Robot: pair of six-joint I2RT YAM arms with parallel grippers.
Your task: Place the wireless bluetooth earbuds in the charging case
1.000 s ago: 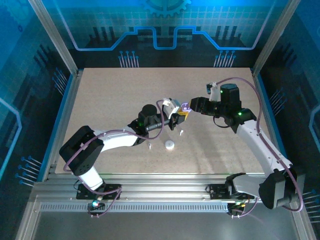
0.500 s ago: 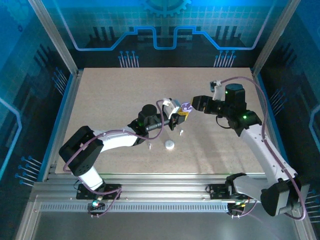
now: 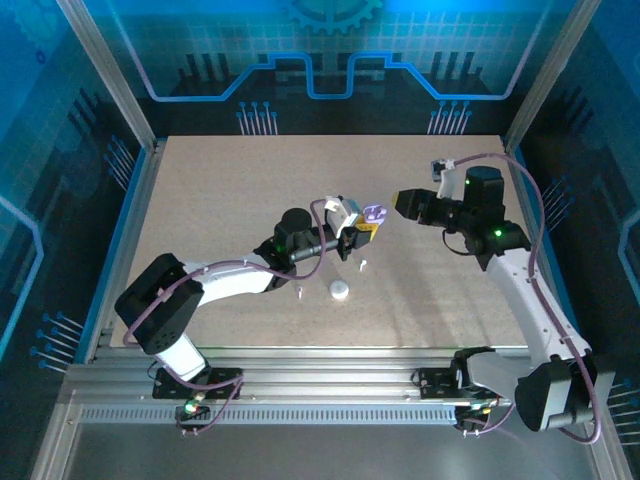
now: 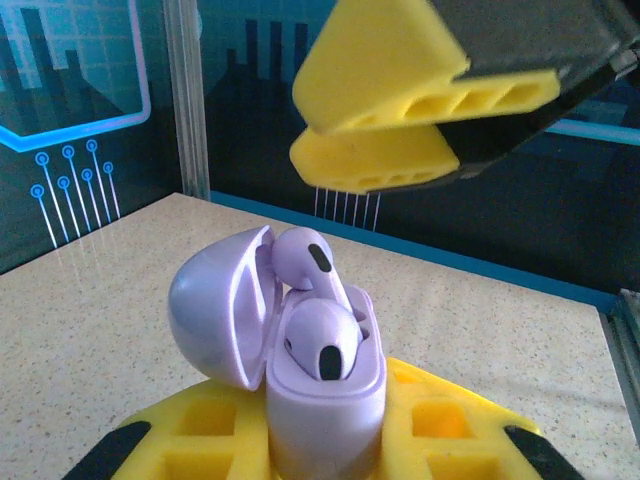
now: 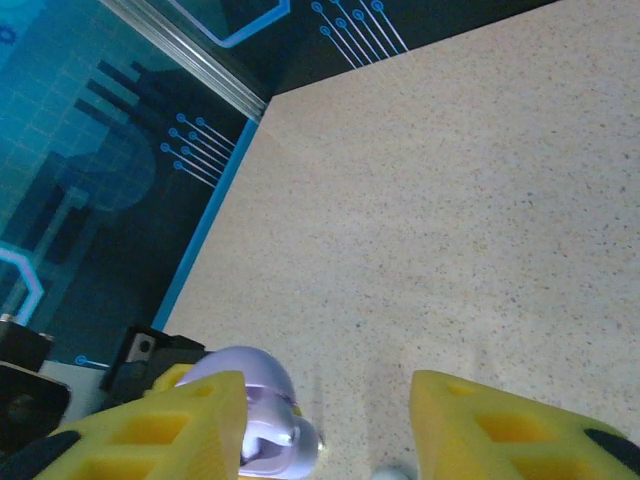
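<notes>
Inside the open case (image 4: 325, 400), one purple earbud (image 4: 320, 340) sits in its well. The second purple earbud (image 4: 308, 262) stands higher behind it, tilted and not fully seated. The lid (image 4: 215, 305) is swung back to the left in the left wrist view.

The left gripper (image 3: 360, 233) is clamped on the case base, with a yellow finger (image 4: 440, 425) against each side. It holds the case up over the middle of the table (image 3: 200, 200).

The left wrist view resolves both purple earbuds. It also shows the right gripper's fingers (image 4: 425, 75) hanging above the case without touching it.

The right wrist view settles the gap: the right gripper (image 5: 330, 425) has its fingers moderately apart with nothing between them. The lid shows just under the left-hand finger.

The top view adds the table layout. Two white earbuds lie on the near half, one (image 3: 364, 265) just nearer than the held case and the other (image 3: 299, 292) further left. A white puck (image 3: 340, 290) lies between them. The right gripper sits just right of the case, clear of it.
</notes>
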